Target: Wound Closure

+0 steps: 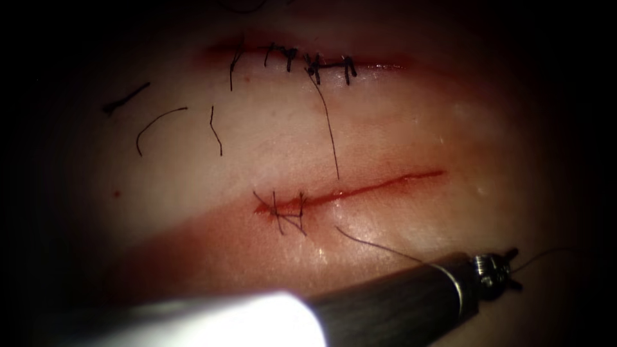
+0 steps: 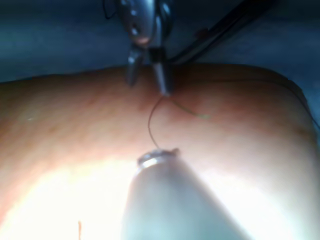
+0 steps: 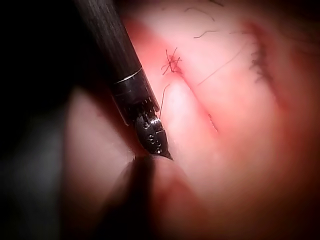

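- The left tool [image 1: 513, 270] was seen near and right of the cut [image 1: 385, 184], jaws closed on the thread [image 1: 379, 247].
- The right tool [image 2: 147, 82] was held with jaws parted, one touching the thread.

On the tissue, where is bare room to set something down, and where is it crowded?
Free: the tissue between the stitched upper cut and the open lower cut, right of the long thread. Crowded: cut ends of thread at upper left, stitches at the lower cut's left end, the left tool below it.
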Robot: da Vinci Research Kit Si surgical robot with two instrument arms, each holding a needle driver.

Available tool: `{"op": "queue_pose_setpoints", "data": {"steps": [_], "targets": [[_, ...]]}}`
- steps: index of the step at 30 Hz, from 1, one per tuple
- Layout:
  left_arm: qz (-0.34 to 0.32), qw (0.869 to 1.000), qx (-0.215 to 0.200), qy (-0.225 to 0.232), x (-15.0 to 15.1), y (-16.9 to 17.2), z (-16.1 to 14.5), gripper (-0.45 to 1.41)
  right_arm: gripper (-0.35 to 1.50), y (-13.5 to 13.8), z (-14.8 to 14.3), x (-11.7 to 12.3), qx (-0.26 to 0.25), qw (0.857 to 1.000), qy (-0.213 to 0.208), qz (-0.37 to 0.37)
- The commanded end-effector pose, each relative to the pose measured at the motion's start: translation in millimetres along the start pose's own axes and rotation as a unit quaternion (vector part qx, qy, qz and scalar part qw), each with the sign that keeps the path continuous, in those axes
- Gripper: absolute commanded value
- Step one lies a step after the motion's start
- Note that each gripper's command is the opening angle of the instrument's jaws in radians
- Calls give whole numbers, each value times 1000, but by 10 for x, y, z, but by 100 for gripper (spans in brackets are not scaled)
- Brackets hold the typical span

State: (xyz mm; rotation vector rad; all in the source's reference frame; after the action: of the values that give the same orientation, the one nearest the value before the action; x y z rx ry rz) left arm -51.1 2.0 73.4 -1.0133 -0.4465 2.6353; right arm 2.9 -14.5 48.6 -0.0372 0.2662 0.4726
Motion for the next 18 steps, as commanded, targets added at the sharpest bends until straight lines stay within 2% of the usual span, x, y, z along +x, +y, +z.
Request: {"op": "queue_pose_setpoints", "data": {"steps": [1,5,15,18], "targets": [[0,1000,-2,-1,-1,2,10,49,134,-10,7,2,3,1000,-1,-1],[1,1000,-6,-3,-4,2,16,47,134,-13,8,2,3,1000,-1,-1],[-6,1000,-10,-4,-14,-7,34,27,134,-15,10,-1,3,1000,-2,-2],[-7,1000,-11,-3,-15,-8,40,27,134,-15,10,0,3,1000,-2,-2]]}}
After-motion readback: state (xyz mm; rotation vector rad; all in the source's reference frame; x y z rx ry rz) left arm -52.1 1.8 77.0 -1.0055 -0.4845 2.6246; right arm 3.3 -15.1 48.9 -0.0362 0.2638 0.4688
